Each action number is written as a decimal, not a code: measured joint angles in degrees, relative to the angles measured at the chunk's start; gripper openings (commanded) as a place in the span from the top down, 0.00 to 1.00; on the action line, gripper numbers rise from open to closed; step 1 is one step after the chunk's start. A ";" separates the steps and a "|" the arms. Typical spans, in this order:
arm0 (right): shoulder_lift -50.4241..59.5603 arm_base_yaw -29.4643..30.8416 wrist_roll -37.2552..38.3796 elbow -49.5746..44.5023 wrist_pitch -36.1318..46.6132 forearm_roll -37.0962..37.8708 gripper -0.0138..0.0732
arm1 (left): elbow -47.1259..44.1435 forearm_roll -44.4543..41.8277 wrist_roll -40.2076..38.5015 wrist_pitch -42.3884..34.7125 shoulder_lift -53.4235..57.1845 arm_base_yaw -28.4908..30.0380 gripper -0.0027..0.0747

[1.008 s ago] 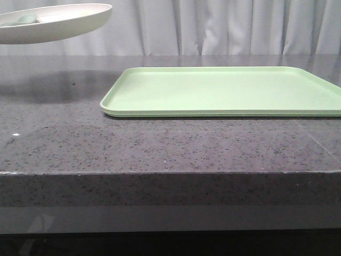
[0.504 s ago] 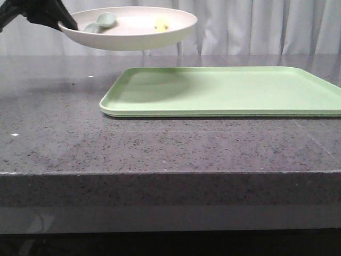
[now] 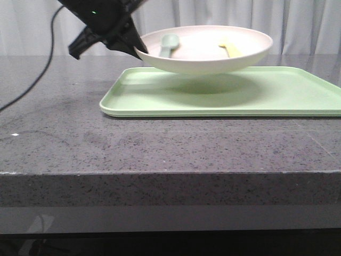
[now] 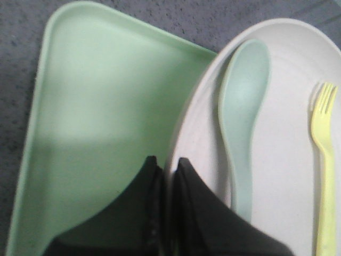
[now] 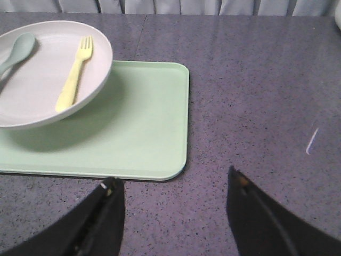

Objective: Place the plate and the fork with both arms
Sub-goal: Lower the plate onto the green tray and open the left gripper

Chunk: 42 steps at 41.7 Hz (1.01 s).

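Observation:
The pale pinkish-cream plate [image 3: 208,53] hangs just above the light-green tray [image 3: 277,93], over its left half. My left gripper [image 3: 139,50] is shut on the plate's left rim [image 4: 184,133]. The pale-yellow fork [image 3: 230,49] lies in the plate's right half, with a grey-green spoon [image 3: 168,44] beside it. In the left wrist view the fork [image 4: 324,160] and spoon [image 4: 242,117] lie side by side. In the right wrist view the plate [image 5: 32,90] holds the fork [image 5: 74,74]. My right gripper [image 5: 173,184] is open and empty above bare table, outside the tray's corner.
The tray [image 5: 144,128] lies flat on the dark speckled stone table [image 3: 160,149]. A black cable [image 3: 37,80] hangs from the left arm at the far left. White curtains close off the back.
My left gripper has carried the plate with fork and spoon rightward and lower, from the upper left to above the tray's left half.

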State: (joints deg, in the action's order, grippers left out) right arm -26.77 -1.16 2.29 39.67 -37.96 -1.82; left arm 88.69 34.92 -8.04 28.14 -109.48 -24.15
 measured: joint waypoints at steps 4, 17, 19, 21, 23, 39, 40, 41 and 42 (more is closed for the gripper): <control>0.00 0.00 0.00 0.00 0.00 0.00 0.33 | 0.00 -2.37 -2.81 -0.57 -1.32 -1.62 0.99; 0.00 0.00 0.00 0.00 0.00 0.00 0.33 | 0.00 -17.37 -15.50 -0.70 -2.45 -4.50 0.99; 0.00 0.00 0.00 0.00 0.00 0.00 0.33 | 0.00 -17.61 -15.93 -0.44 -2.45 -4.50 0.99; 0.00 0.00 0.00 0.00 0.00 0.00 0.33 | 0.00 -17.84 -16.28 -0.25 -2.45 -4.50 0.99; 0.00 0.00 0.00 0.00 0.00 0.00 0.33 | 0.00 -17.83 -16.37 -0.10 -2.45 -4.50 0.99; 0.00 0.00 0.00 0.00 0.00 0.00 0.33 | 0.00 -18.26 -16.67 0.35 -2.45 -4.50 0.66; 0.00 0.00 0.00 0.00 0.00 0.00 0.33 | 0.00 -18.26 -16.67 0.35 -2.45 -4.50 0.63; 0.00 0.00 0.00 0.00 0.00 0.00 0.33 | 0.00 -18.26 -16.67 0.35 -2.45 -4.50 0.61; 0.00 0.00 0.00 0.00 0.00 0.00 0.33 | 0.00 -18.26 -16.67 0.35 -2.45 -4.50 0.60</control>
State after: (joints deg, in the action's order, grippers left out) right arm -26.77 -1.16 2.29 39.67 -37.96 -1.82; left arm 88.69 16.66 -24.72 28.49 -111.93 -28.65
